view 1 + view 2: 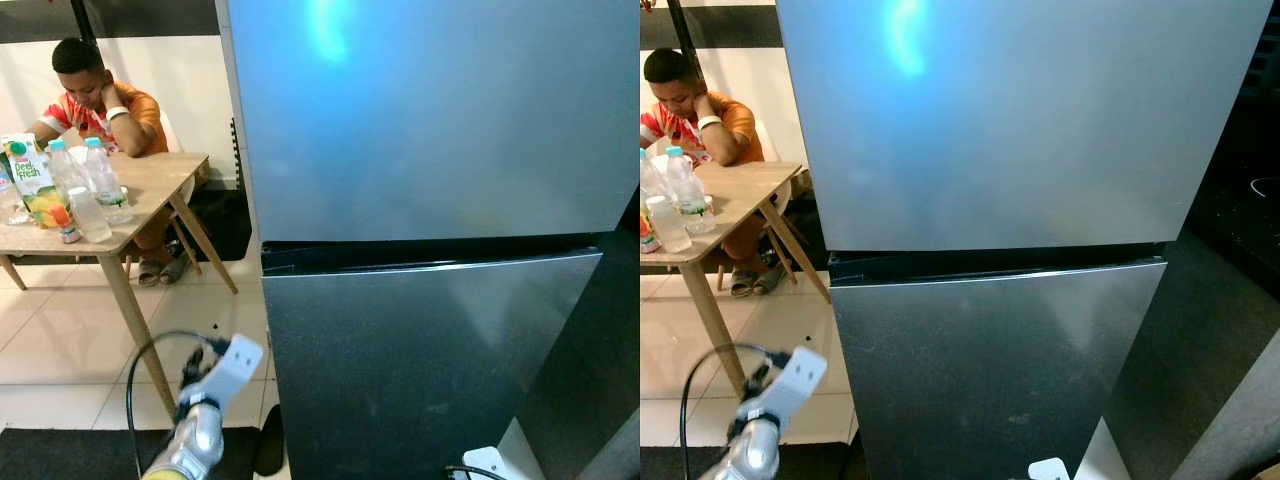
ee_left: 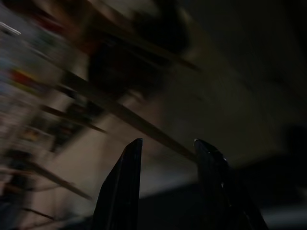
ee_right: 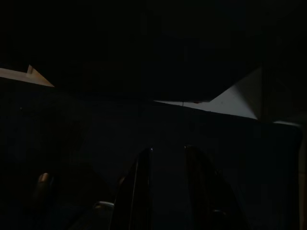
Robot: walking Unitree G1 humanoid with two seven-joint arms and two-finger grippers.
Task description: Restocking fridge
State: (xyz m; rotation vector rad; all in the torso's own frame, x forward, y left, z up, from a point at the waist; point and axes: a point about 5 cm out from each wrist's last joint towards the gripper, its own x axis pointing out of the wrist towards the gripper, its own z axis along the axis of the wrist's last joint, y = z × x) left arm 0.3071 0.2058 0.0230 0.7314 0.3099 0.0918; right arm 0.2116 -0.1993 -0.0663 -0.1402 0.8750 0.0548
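The grey two-door fridge stands right in front of me, its upper door [image 1: 430, 120] closed and lower door [image 1: 420, 360] slightly ajar. My left arm is raised at the lower left, beside the fridge's left edge, and my left gripper [image 2: 165, 141] is open with nothing between its fingers; its wrist view is blurred. On the wooden table [image 1: 160, 175] to the left stand a juice carton [image 1: 30, 180], water bottles [image 1: 105, 180] and a small bottle [image 1: 88, 215]. My right gripper [image 3: 168, 151] hangs low in the dark, fingers slightly apart and holding nothing.
A person [image 1: 100, 100] sits at the far side of the table, leaning on one hand. The table's legs [image 1: 135, 320] slant out over the tiled floor. A dark mat [image 1: 60, 455] lies at the bottom left. A black cable loops by my left arm.
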